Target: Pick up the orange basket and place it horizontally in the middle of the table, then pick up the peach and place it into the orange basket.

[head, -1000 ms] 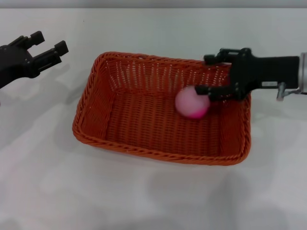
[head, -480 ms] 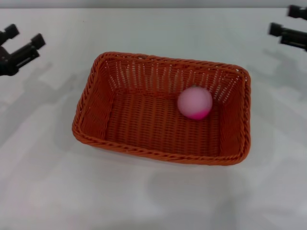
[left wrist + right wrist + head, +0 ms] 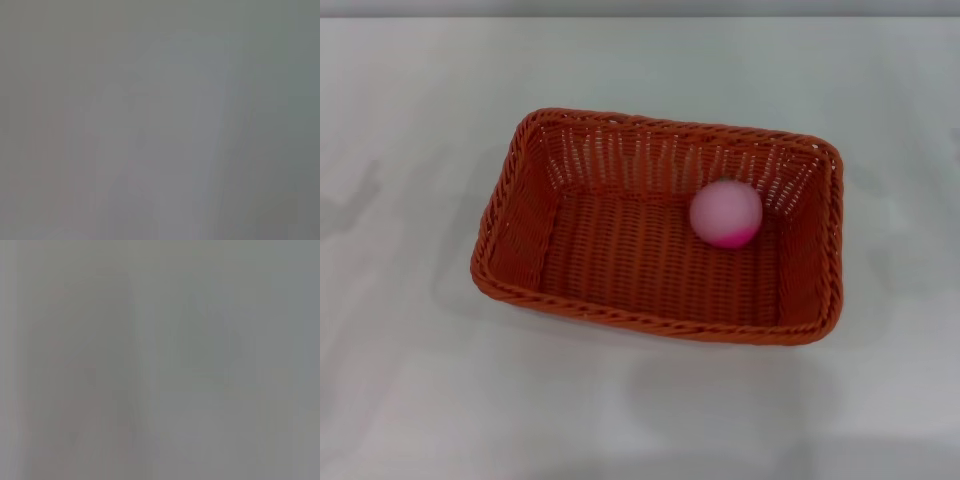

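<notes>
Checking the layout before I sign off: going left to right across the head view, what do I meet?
Bare table → orange basket, left rim → peach inside it → the basket's right rim → bare table again.

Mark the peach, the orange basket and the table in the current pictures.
peach (image 3: 725, 212): head view, middle of its pale pink face.
orange basket (image 3: 650, 322): head view, near braided rim.
table (image 3: 620, 420): head view, bare white surface in front of the basket.
</notes>
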You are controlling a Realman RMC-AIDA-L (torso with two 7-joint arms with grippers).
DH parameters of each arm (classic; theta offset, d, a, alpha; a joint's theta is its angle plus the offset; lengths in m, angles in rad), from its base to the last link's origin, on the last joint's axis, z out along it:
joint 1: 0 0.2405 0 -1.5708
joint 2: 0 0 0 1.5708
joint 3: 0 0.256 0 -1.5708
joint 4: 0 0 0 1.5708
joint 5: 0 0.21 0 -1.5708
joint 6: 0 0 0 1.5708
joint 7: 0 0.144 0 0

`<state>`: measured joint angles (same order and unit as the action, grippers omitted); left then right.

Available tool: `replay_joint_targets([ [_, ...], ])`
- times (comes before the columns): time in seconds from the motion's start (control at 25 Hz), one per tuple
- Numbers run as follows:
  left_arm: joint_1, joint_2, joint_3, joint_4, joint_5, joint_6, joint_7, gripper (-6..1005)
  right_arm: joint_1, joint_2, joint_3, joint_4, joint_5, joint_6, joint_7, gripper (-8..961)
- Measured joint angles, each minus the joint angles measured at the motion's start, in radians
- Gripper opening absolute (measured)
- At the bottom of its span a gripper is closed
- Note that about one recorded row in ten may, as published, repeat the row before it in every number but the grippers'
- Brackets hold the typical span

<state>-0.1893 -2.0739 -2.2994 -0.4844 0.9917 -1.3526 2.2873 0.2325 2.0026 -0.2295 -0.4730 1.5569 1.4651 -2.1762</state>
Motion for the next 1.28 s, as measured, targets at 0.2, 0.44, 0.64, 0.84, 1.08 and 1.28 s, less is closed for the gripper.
replay_joint_targets([
  [0.2,0.029,-0.003,0.0,0.096,-0.142,-0.099,0.159,859,-0.009,-0.001,0.082,0.123,0.021,-0.011,-0.148,872],
  [0.44,0.046,-0.004,0.0,0.144,-0.192,-0.115,0.243,859,-0.031,-0.001,0.16,0.202,0.03,-0.018,-0.252,872],
  [0.64,0.046,-0.006,0.0,0.164,-0.21,-0.128,0.283,860,-0.028,-0.001,0.163,0.219,0.031,-0.032,-0.282,872],
  [0.84,0.034,-0.006,0.0,0.192,-0.224,-0.16,0.326,860,-0.025,0.0,0.165,0.229,0.041,-0.028,-0.296,872],
  [1.08,0.012,-0.003,0.0,0.193,-0.235,-0.163,0.331,860,-0.023,0.001,0.165,0.271,0.087,-0.025,-0.339,872],
  [1.28,0.005,-0.005,0.0,0.193,-0.24,-0.156,0.332,859,-0.014,0.001,0.16,0.276,0.095,-0.025,-0.341,872],
])
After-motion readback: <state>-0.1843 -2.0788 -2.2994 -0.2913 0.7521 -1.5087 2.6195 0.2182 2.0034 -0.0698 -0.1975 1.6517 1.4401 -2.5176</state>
